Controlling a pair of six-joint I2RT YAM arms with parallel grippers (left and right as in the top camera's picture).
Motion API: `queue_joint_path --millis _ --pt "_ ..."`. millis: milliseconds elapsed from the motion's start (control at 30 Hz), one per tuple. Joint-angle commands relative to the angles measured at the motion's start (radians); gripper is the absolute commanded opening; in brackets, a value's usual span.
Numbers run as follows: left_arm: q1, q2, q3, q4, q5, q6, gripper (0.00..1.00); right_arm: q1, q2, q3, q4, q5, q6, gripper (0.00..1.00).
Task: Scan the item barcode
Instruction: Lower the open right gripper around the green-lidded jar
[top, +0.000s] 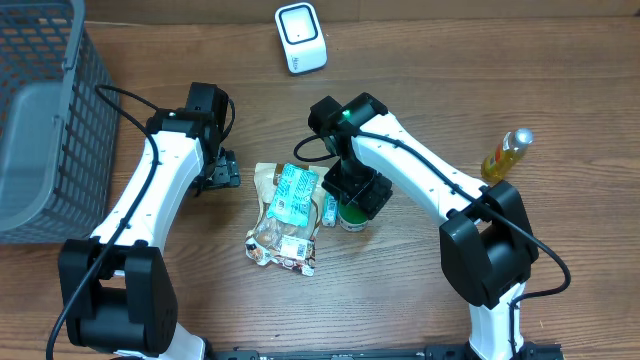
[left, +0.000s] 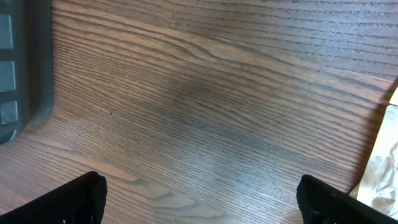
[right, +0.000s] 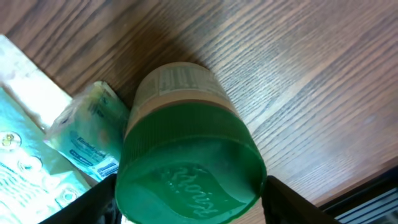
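Our right claw (right: 189, 202) straddles the green-capped jar (right: 186, 168) at the lower middle of the frame; whether it pinches yet we cannot tell. We should close squarely, lift upright, then turn the label (right: 180, 78) toward the scanner (top: 300, 38). Our left claw (left: 199, 199) hangs spread over bare tabletop (left: 205, 93).

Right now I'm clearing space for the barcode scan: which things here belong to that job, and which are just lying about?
In the job: green-lidded jar, standing between the jaws of the right gripper; white scanner at the far side.
Lying about for now: snack bag, small packet beside the jar, yellow bottle, grey basket.
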Motion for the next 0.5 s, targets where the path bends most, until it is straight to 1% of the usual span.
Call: queue_joint_path --millis 0,167,267,400,467 --pt "0.002 -0.019 0.018 0.001 -0.013 -0.014 1.00 0.000 -0.001 -0.006 0.000 0.057 0.002 0.63" --pt "0.002 -0.019 0.018 0.001 -0.013 -0.013 1.00 -0.001 -0.001 -0.006 -0.001 0.089 0.002 0.61" --pt "0.002 -0.019 0.018 0.001 -0.013 -0.013 0.99 -0.001 -0.001 -0.006 -0.001 0.114 0.002 0.58" --pt "0.002 -0.019 0.018 0.001 -0.013 -0.013 1.00 -0.001 -0.001 -0.006 -0.001 0.185 0.001 0.56" --pt "0.002 -0.019 0.018 0.001 -0.013 -0.013 1.00 -0.001 -0.001 -0.006 -0.001 0.230 0.001 0.51"
